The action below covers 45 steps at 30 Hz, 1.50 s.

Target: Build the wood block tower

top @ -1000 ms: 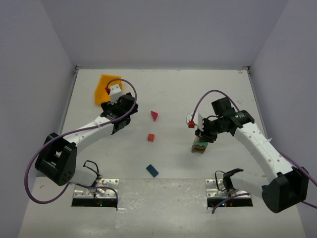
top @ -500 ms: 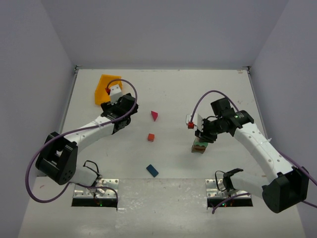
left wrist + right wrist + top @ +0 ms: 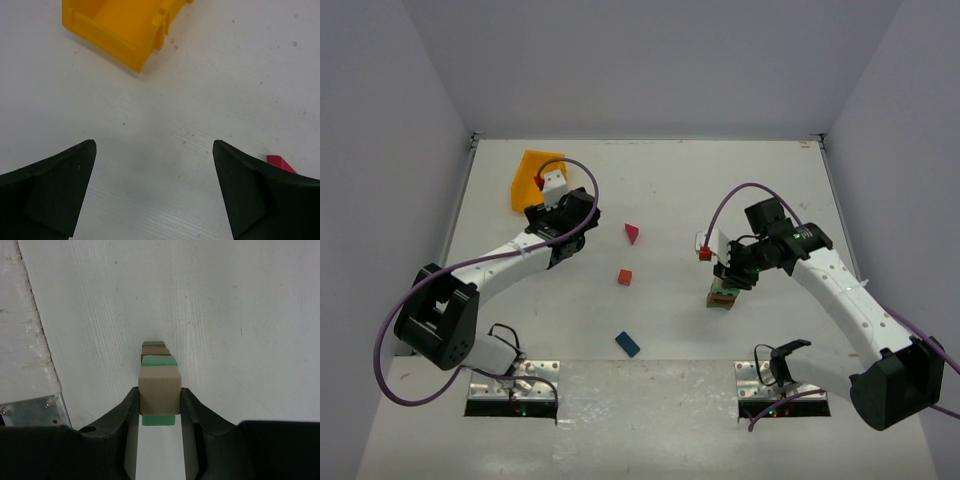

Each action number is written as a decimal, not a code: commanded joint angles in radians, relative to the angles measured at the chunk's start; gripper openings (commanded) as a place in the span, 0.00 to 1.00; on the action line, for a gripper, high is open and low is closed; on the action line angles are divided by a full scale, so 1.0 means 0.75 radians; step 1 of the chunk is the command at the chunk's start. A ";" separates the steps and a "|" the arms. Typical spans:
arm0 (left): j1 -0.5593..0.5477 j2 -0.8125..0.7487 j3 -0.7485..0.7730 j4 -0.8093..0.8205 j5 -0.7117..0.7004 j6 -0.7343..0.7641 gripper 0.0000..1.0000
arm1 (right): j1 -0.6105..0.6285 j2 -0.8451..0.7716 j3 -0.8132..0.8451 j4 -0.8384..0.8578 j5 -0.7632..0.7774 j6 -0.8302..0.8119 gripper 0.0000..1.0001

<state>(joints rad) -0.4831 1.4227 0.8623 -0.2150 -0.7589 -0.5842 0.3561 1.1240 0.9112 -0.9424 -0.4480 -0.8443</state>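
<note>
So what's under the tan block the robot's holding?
A green block peeks out beneath the tan block, then a brown block and an olive block. They're mostly covered; whether tan touches green is hidden.

Left arm (image 3: 505, 258) swung slightly, shoulder link shifted toward 1 o'clock, wrist edged toward 3 o'clock, left gripper (image 3: 152, 147) carried a touch toward 3 o'clock with it.

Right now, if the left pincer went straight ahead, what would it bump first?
The left pincer would likely touch bare table first; the yellow bin sits farther ahead, off to one side. Depth is unclear.
</note>
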 commanded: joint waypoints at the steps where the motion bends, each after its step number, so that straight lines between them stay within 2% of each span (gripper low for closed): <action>1: 0.010 -0.005 0.047 0.021 -0.011 0.004 1.00 | 0.006 -0.026 0.010 0.046 0.002 0.028 0.22; 25: 0.008 -0.001 0.048 0.013 -0.009 0.004 1.00 | 0.004 -0.048 -0.029 0.080 0.009 0.040 0.24; 34: 0.008 -0.001 0.049 0.011 -0.001 0.002 1.00 | 0.006 -0.059 -0.037 0.097 0.008 0.050 0.30; 36: 0.010 -0.001 0.047 0.011 0.001 0.000 1.00 | 0.006 -0.066 -0.037 0.108 0.017 0.057 0.38; 37: 0.010 -0.001 0.047 0.011 0.001 0.000 1.00 | 0.006 -0.067 -0.040 0.114 0.022 0.058 0.39; 45: 0.008 -0.005 0.046 0.007 0.001 0.000 1.00 | 0.006 -0.079 -0.045 0.103 0.009 0.046 0.40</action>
<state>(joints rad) -0.4831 1.4235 0.8623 -0.2230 -0.7570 -0.5842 0.3561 1.0842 0.8780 -0.8902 -0.4314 -0.8101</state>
